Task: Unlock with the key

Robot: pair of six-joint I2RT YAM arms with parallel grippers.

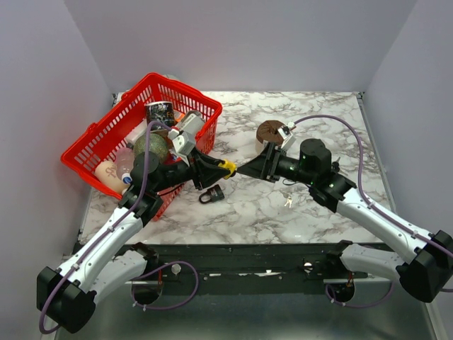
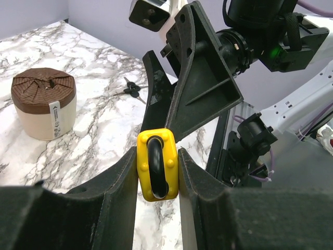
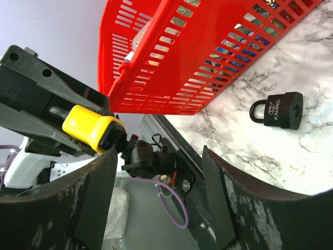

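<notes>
Left gripper is clamped on the yellow padlock, pads pressed flat on its two sides. The lock is held up off the table and pushed out toward the other arm. It looks like it's acting as a vise so the lock doesn't twist under a key. Right gripper sits nose to nose with it, jaws spread wide, nothing between them. The key isn't in either gripper. It is already in the yellow lock, right at the right gripper's open fingers. The left wrist view shows another key beyond the right fingers, black head, on a ring. My read: the right arm only has to close on the key in the lock and turn it, and a tiny flat thing is a fiddly grip. Can't tell which face of the yellow lock has the keyhole. Black padlock lies loose on the table near the red basket; its white lettering reads roughly "KAUING". Brown-lidded tub has a white label, print too small to read.
</notes>
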